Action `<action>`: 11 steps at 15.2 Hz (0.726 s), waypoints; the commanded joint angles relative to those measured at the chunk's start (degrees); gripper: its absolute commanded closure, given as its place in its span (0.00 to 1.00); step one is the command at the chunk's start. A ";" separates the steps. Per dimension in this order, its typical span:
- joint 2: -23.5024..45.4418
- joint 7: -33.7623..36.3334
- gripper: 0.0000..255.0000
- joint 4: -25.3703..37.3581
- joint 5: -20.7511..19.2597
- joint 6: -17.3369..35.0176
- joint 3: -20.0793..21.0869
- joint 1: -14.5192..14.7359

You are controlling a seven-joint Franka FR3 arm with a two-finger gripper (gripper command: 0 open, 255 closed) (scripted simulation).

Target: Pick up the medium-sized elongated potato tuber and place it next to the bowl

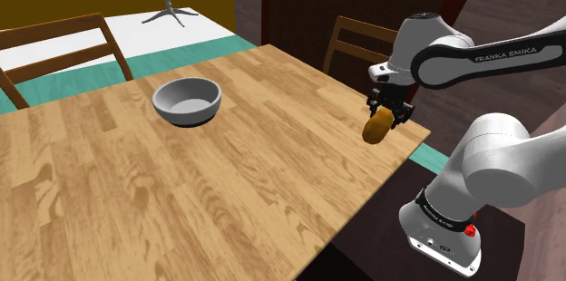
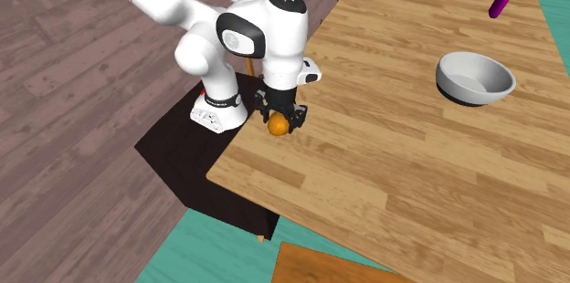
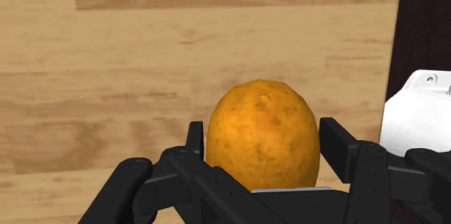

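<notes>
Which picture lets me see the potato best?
The wrist view: the orange-brown, elongated potato sits big and close, clasped by the black end effector. The shoulder view shows it small near the wooden table's edge; the second exterior view shows a small orange part below the end effector.

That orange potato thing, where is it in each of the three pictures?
Shoulder view: potato right of middle, held at the table's edge.
Second exterior view: potato left of middle, at the table's left edge.
Wrist view: potato clasped between the fingers, above the table.
Shared landmark: the wooden table's edge.
</notes>
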 commanded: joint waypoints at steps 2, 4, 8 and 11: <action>-1.91 -0.37 1.00 1.40 1.12 -3.29 1.19 0.06; -2.78 -0.67 1.00 2.44 2.02 -5.18 2.13 0.03; -4.07 -1.42 1.00 4.65 3.91 -8.68 4.13 -0.26; -4.72 -2.03 1.00 6.43 5.30 -11.13 5.61 -0.56</action>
